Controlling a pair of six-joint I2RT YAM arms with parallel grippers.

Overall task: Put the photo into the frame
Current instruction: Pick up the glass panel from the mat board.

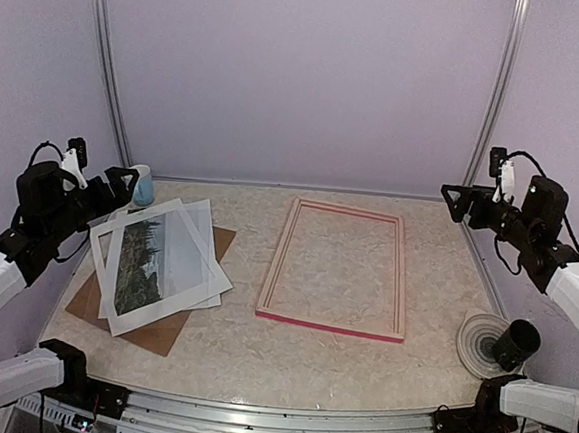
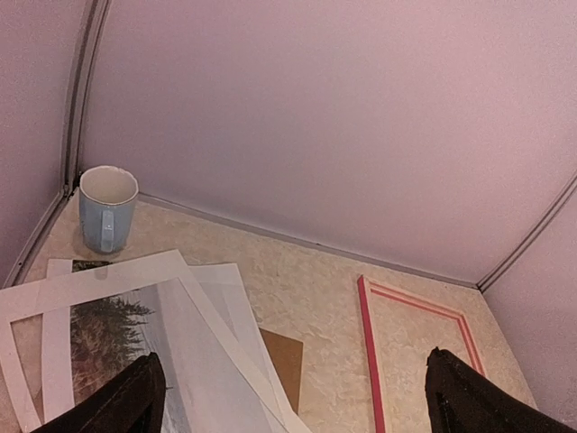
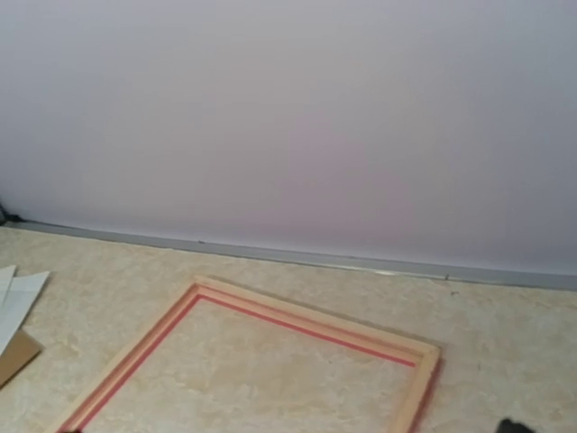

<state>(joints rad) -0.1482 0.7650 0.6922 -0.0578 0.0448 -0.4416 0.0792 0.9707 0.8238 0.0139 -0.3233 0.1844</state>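
The photo [image 1: 154, 251] lies flat at the left of the table, under a white cut-out mat [image 1: 122, 309] that frames it; it is also in the left wrist view [image 2: 108, 347]. The frame [image 1: 329, 326] lies flat mid-table, pink edge toward me, nothing inside it, and its rails show in both wrist views [image 2: 368, 352] [image 3: 315, 318]. My left gripper [image 1: 122, 180] [image 2: 293, 404] hangs open in the air above the photo's far left side. My right gripper [image 1: 454, 202] is raised, open and holding nothing, to the frame's right; only a fingertip [image 3: 514, 426] shows in its own view.
A brown backing board [image 1: 170, 336] [image 2: 290, 359] and a white sheet [image 1: 210, 238] lie under the mat. A pale blue mug [image 1: 141, 185] [image 2: 108, 209] stands in the back left corner. A black cylinder [image 1: 516, 344] rests on a round disc [image 1: 476, 344] at the right.
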